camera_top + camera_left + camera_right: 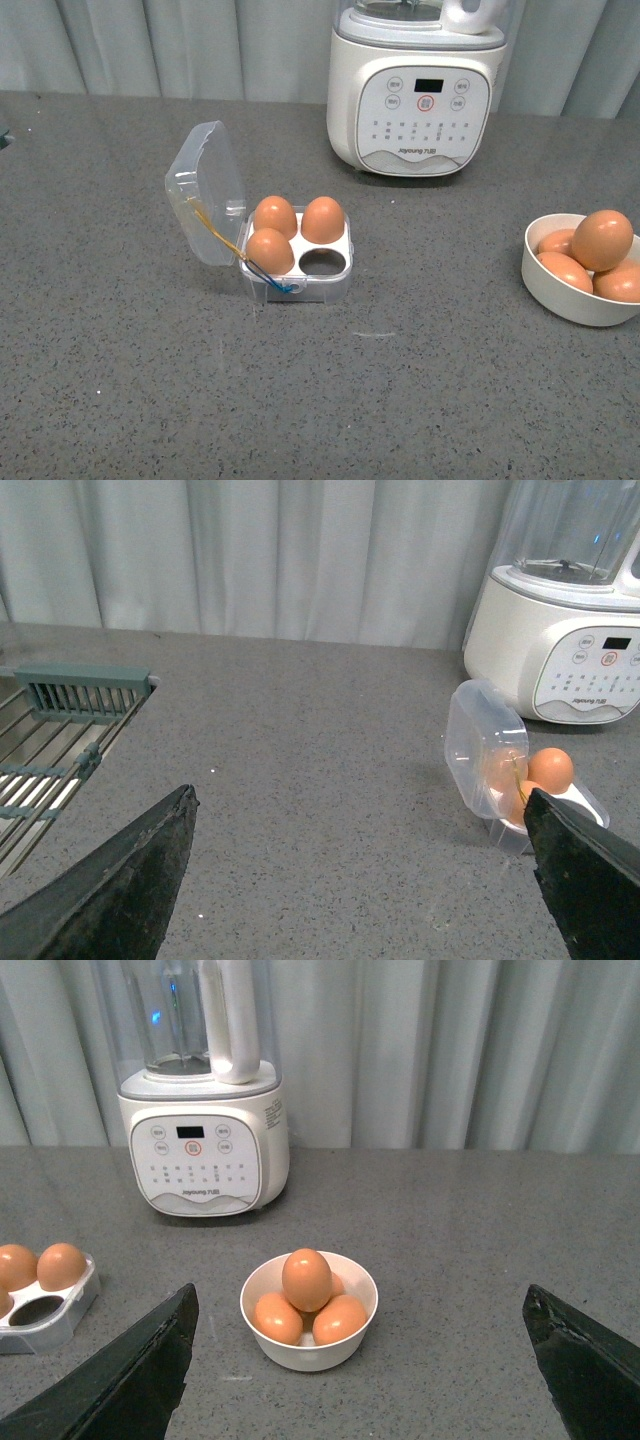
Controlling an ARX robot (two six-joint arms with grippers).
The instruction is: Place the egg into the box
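Gaping: left claw (358, 800), right claw (360, 1295) | clear square box (305, 288) holds three smooth eggs (275, 215) | one round cell (322, 261) vacant

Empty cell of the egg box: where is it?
Front view: the near-right cell of the clear plastic egg box, beside three orange-brown eggs, left of the white round bowl.

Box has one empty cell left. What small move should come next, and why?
Probably lower the open right gripper onto the top egg in the bowl: the gripper hangs empty facing it, and the box has one cell unfilled.
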